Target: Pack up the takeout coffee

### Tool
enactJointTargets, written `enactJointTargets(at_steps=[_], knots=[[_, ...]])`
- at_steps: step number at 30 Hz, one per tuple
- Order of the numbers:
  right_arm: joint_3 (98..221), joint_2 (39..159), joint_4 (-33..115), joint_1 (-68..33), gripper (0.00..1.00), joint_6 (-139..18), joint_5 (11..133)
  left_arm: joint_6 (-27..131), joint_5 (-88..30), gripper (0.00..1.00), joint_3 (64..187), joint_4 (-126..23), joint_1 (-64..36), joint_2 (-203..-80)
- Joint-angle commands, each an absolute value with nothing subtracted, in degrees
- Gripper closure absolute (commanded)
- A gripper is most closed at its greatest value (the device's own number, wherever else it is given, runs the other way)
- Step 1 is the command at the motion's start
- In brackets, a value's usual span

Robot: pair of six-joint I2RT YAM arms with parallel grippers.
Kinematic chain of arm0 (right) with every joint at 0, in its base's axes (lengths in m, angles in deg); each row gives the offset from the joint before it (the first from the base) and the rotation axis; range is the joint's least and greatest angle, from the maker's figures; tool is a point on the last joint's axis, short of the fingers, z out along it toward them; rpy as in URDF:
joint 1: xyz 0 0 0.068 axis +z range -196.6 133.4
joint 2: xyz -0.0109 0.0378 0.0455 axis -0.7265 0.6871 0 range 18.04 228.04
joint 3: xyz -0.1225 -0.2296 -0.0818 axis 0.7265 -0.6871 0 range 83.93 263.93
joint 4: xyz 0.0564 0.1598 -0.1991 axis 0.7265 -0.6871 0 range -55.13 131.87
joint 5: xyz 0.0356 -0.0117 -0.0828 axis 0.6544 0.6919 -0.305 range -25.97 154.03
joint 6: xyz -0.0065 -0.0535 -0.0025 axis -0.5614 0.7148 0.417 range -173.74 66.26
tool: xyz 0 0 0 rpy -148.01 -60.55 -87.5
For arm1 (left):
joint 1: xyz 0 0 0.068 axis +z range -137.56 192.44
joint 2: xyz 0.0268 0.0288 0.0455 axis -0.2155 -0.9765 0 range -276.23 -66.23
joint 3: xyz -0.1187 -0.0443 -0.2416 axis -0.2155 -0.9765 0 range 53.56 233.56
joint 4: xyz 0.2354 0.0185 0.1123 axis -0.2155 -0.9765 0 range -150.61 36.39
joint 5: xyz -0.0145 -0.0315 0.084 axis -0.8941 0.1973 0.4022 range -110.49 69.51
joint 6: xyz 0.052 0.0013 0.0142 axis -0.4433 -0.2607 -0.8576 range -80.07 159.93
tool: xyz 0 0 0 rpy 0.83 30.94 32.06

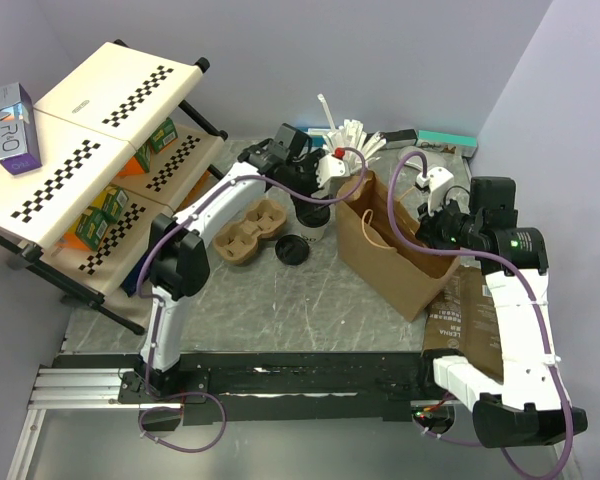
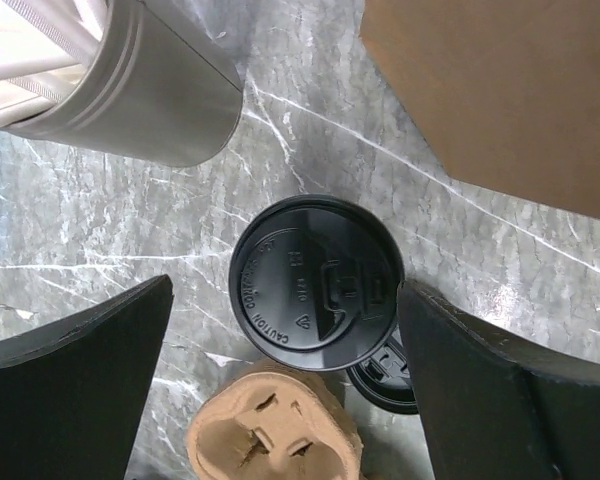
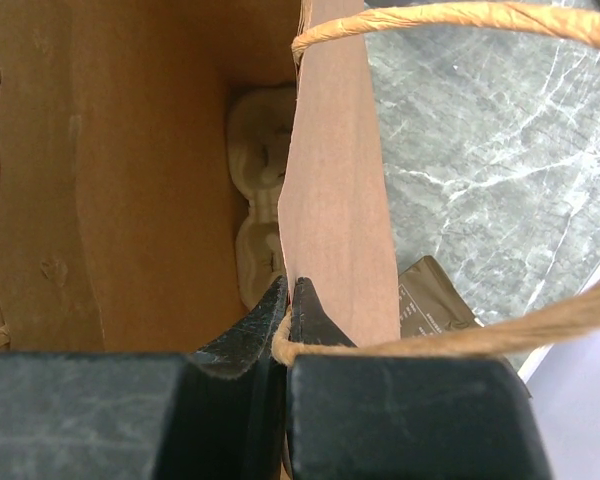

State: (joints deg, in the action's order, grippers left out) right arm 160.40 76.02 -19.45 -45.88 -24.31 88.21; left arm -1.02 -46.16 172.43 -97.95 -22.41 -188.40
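Left gripper point(image 2: 285, 290) wide open, fingers straddling the takeout coffee point(image 2: 315, 285) from above, no contact. Right gripper point(image 3: 290, 290) clamped tight on the paper bag point(image 1: 380, 250) wall. Lavender walls point(image 1: 380, 60), grey marbled table point(image 1: 280, 310). Bag stands open. Pulp carrier point(image 1: 248, 232) left of it, well apart. Lidded coffee just left of the bag, between the two. Loose black lid point(image 1: 292, 250) left of the bag, beside the carrier.
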Motion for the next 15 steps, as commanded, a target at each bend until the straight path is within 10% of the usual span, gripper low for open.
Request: enactJointTargets(at_steps=[1,15], knots=[[161.45,76.40,-20.97,-46.24,1.00,-25.44,87.94,-2.17,-50.72,0.01,175.29,-100.54,-21.75,-189.55],[162.68,77.99,-21.67,-46.24,1.00,-25.44,87.94,-2.61,-49.41,0.01,172.57,-96.86,-21.57,-190.16]])
